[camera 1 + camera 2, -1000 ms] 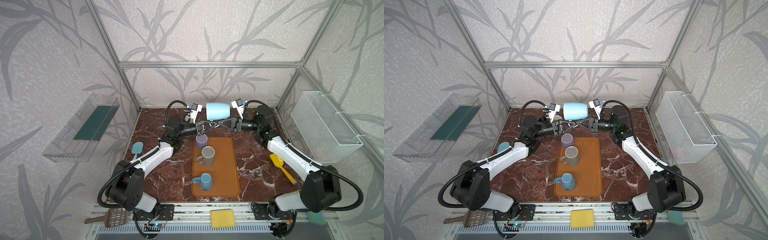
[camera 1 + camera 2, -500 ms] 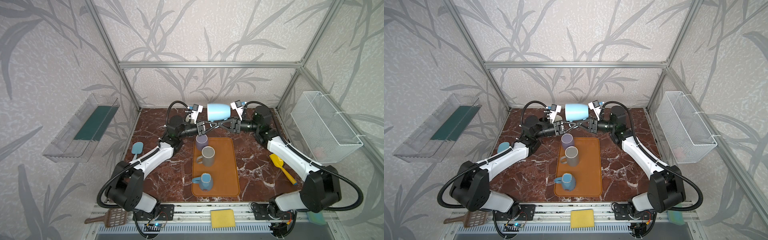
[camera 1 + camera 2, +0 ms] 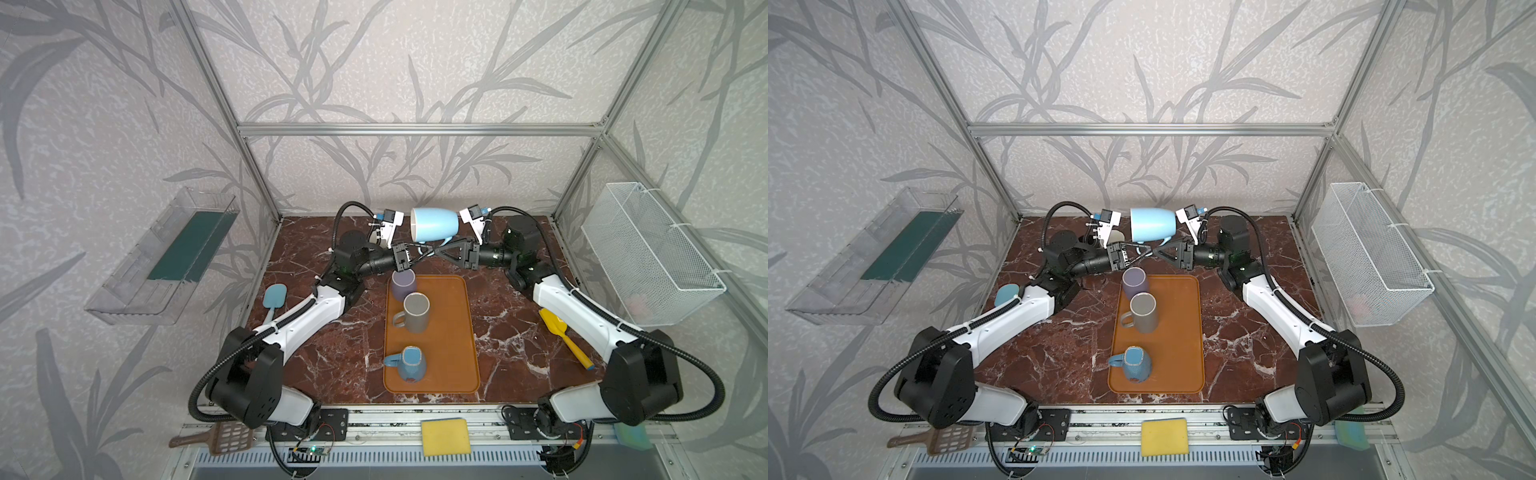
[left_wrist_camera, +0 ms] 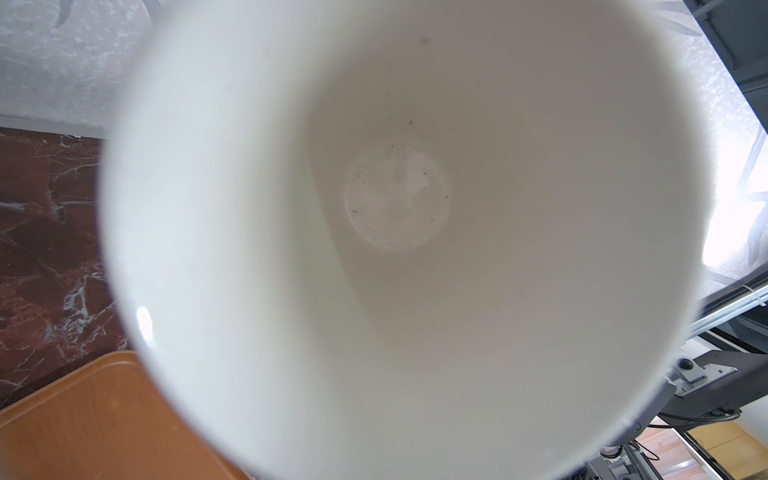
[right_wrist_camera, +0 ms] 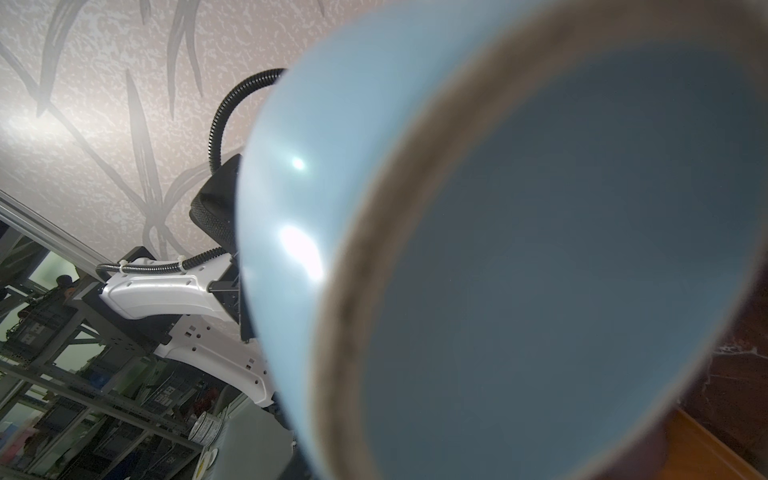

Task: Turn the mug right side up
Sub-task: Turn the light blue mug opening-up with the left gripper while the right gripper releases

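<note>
A light blue mug [image 3: 436, 224] [image 3: 1152, 226] hangs on its side above the back of the table, between my two grippers. Its mouth faces left and its handle points down. My left gripper [image 3: 422, 252] [image 3: 1140, 253] reaches in from the left and is shut on the handle. My right gripper [image 3: 435, 251] [image 3: 1154, 251] has its tips at the same handle from the right. Its jaws are partly open and still opening. The left wrist view looks into the mug's white inside [image 4: 395, 208]. The right wrist view is filled by the mug's blue base [image 5: 540, 249]. Both hide the jaws.
An orange tray [image 3: 457, 324] below holds a purple mug [image 3: 404, 282], a grey mug [image 3: 415, 311] and a blue mug [image 3: 409, 363]. A blue spatula [image 3: 274, 297] lies left and a yellow scoop [image 3: 561, 332] right. A wire basket [image 3: 648, 257] hangs on the right wall.
The left gripper's tips have stayed nearly still at the mug's handle. The mug stays aloft on its side in nearly the same place.
</note>
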